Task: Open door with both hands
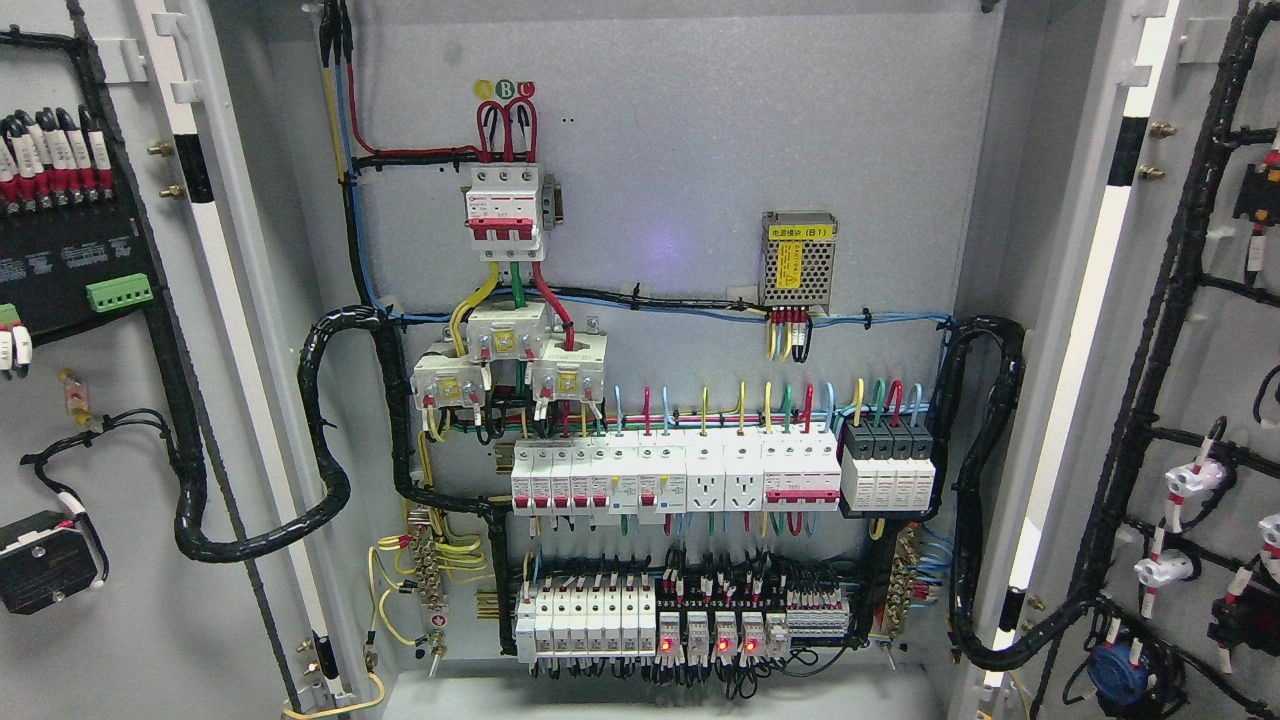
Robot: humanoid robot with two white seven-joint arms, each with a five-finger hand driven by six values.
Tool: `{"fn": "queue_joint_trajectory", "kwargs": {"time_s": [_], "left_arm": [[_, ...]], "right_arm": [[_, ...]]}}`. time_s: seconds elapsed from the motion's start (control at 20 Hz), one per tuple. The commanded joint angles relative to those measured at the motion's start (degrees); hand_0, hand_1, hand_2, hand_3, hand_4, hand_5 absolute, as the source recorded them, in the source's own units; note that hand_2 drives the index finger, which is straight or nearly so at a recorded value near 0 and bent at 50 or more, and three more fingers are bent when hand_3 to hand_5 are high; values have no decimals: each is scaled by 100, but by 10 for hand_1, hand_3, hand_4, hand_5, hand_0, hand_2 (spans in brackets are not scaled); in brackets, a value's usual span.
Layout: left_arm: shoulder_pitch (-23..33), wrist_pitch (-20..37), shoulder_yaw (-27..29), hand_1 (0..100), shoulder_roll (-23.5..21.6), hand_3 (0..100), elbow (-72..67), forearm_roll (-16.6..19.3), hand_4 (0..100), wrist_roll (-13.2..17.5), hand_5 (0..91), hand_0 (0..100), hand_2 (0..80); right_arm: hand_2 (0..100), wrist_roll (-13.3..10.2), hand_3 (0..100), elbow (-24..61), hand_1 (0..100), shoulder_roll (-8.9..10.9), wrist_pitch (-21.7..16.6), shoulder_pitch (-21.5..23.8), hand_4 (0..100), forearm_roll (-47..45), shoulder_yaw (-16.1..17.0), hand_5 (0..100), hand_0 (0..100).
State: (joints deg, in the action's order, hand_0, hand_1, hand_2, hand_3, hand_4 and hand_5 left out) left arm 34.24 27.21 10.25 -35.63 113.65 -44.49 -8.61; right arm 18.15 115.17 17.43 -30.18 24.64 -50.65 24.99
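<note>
Standing swung wide, both smooth grey metal doors [230,330] expose boxy white breakers [600,478]; no hand visible, so its state is unknowable.

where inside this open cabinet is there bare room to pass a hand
Bare grey back panel between the red-and-white main breaker and the perforated metal power supply, and right of it. Crowded below: white breaker row, relay row, black cable looms along both sides.

neither arm nor hand of the robot shows anywhere in the head view.
</note>
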Motion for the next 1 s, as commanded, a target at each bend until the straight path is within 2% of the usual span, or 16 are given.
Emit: {"fn": "queue_joint_trajectory", "kwargs": {"time_s": [0.0,0.25,0.3,0.4,0.5,0.75,0.95], "left_arm": [[-5,12,-629,0,460,0,52,431,0,0,0,0,0],[-23,12,-734,0,539,0,52,555,0,0,0,0,0],[-31,12,-761,0,575,0,52,564,0,0,0,0,0],[-32,12,-813,0,601,0,52,581,0,0,0,0,0],[-32,12,-875,0,636,0,52,634,0,0,0,0,0],[-32,12,-963,0,742,0,52,757,0,0,0,0,0],[-14,3,-1094,0,812,0,-9,801,0,0,0,0,0]], "right_arm": [[0,13,0,102,0,111,-365,-3,0,3,-363,0,191],[0,39,0,102,0,120,-463,-11,0,55,-644,0,191],[0,39,0,102,0,181,-463,-11,0,64,-749,0,191],[0,39,0,85,0,339,-463,-11,0,108,-1021,0,191],[0,39,0,58,0,410,-463,-3,0,379,-1267,0,191],[0,39,0,23,0,419,-471,-3,0,1145,-1786,0,191],[0,39,0,-433,0,410,-471,15,0,1540,-2453,0,191]]}}
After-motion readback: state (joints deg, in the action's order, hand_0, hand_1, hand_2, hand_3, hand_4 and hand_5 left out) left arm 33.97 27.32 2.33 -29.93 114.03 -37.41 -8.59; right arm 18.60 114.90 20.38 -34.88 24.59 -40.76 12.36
